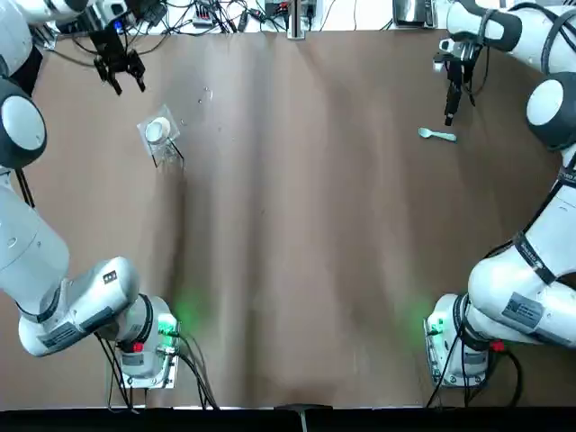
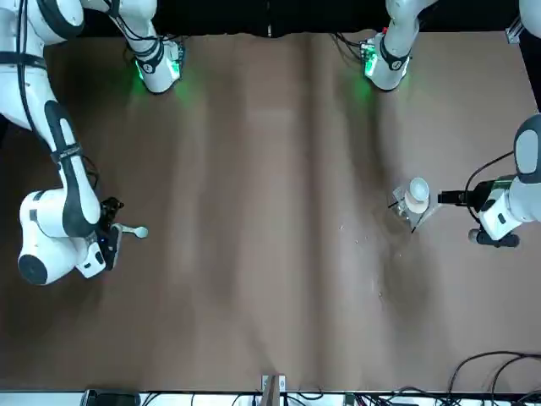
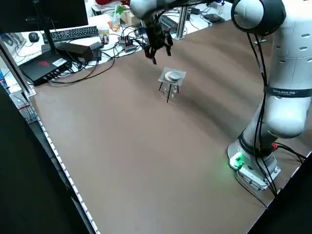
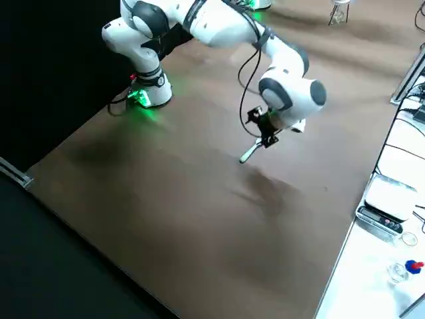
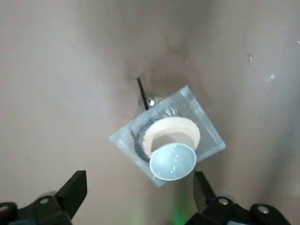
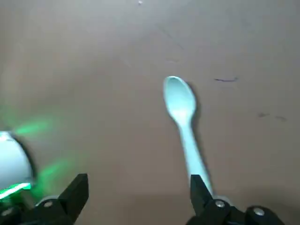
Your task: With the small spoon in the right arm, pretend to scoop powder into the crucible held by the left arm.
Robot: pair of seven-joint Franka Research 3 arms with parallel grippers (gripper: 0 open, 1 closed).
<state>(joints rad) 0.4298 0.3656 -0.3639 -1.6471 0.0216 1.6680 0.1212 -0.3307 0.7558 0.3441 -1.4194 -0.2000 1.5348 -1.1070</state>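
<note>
- My left gripper [image 5: 139, 187] hangs with its jaws released and spread wide, with nothing between its dark fingers [image 5: 75, 185].
- In the left wrist view, the white crucible [image 5: 172, 159] sits lower down in the gap ahead of those fingers, untouched. It rests on a square mesh stand [image 5: 125, 138].
- Seen from overhead, the left gripper is in the upper left of the frame. The crucible on its stand is just below and to the right of it, clear of the fingers.
- My right gripper [image 6: 138, 187] is released as well and grasps nothing.
- In the right wrist view, the pale spoon [image 6: 182, 117] lies flat on the brown table [image 1: 297, 225] with its bowl pointing away from the gripper. The end of its handle runs close past one finger [image 6: 199, 185], and I cannot tell whether they touch.
- Seen from overhead, the right gripper points down in the upper right of the frame. The spoon lies just below it, bowl toward the frame's left.
- Spoon and crucible lie well apart, near opposite sides of the table.
- The left arm's base [image 1: 144, 355] stands at the lower left of the overhead frame and the right arm's base [image 1: 459, 351] at the lower right, each showing a green light.
- Cables [image 1: 207, 16] run along the top edge, beyond the table.
</note>
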